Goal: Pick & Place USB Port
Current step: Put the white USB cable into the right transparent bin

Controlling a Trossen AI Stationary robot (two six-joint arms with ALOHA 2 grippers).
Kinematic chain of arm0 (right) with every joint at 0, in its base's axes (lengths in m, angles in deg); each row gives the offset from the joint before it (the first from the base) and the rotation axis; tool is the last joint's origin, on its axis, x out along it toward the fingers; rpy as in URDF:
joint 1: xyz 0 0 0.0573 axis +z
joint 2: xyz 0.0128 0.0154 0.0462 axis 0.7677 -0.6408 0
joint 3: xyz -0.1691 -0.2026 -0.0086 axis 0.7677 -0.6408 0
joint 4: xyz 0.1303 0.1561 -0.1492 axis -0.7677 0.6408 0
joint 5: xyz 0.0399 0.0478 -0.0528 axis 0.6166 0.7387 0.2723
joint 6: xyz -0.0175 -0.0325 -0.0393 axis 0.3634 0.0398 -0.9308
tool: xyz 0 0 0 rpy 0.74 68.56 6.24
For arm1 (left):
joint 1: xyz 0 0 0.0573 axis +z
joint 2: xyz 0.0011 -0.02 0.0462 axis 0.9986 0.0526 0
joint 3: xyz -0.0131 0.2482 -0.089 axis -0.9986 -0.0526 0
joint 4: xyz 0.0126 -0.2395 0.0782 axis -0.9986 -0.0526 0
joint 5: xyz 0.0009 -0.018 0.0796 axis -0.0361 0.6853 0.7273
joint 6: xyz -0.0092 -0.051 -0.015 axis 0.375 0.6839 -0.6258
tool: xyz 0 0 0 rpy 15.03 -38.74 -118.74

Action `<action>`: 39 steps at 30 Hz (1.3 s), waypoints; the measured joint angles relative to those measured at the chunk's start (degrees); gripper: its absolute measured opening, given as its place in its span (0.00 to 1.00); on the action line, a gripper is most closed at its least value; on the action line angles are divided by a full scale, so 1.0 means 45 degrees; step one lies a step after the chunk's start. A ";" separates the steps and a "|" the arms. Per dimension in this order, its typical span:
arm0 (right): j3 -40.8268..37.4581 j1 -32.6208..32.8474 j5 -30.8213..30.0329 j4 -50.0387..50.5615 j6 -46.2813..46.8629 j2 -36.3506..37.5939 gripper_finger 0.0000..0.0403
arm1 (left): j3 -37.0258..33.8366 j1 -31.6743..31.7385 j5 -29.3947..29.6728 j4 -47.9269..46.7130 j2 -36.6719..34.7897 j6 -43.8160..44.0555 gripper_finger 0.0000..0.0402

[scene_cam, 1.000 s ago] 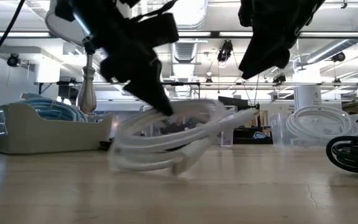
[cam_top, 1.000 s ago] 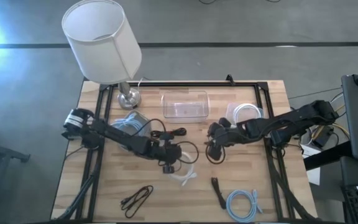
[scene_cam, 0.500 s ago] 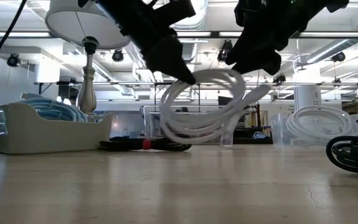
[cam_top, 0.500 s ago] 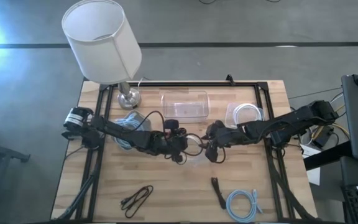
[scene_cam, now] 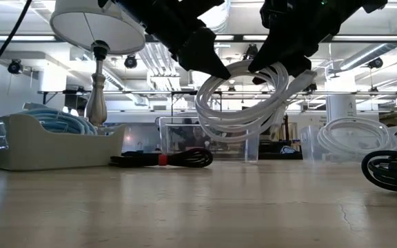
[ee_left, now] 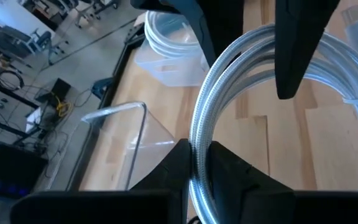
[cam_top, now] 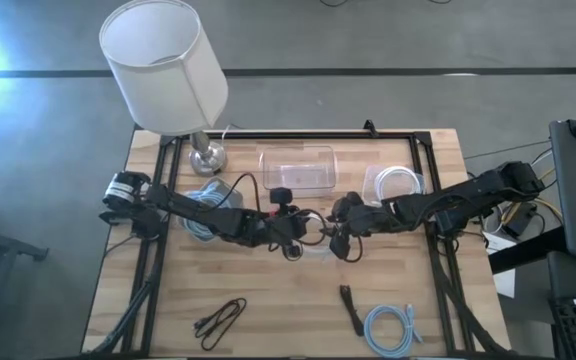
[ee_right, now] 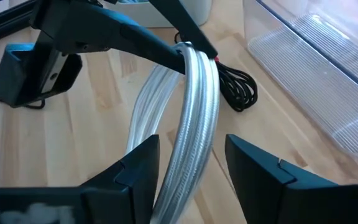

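Coiled white USB cable (scene_cam: 243,100) hangs clear of the wooden table (cam_top: 268,310) near mid-table, w/ the left gripper (ee_left: 194,165) clamped on one side of the loop and the right gripper's (ee_right: 185,165) fingers straddling the other side, prob. not yet closed on it though the low view is too crowded to be sure. Behind it lies a black cable bundle w/ red tie (scene_cam: 167,159), then the clear plastic bin (cam_top: 296,168) and the lamp (cam_top: 165,65) at the far edge.
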 joint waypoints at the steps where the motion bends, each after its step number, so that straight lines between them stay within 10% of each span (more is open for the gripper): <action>1: 0.0000 0.0003 0.0001 0.0000 0.0000 0.0000 0.42 | 0.0000 0.0000 0.0001 0.0010 0.0000 -0.0085 0.12; 14: 0.0000 -0.0012 -0.0024 0.0230 -0.0061 0.0000 0.09 | 0.0000 -0.0010 -0.0015 -0.0015 -0.0019 -0.0094 0.16; 39: 0.0678 0.0003 -0.0457 0.2974 -0.0061 0.0890 0.09 | -0.0010 0.0005 -0.0010 -0.0634 -0.0621 0.0928 0.41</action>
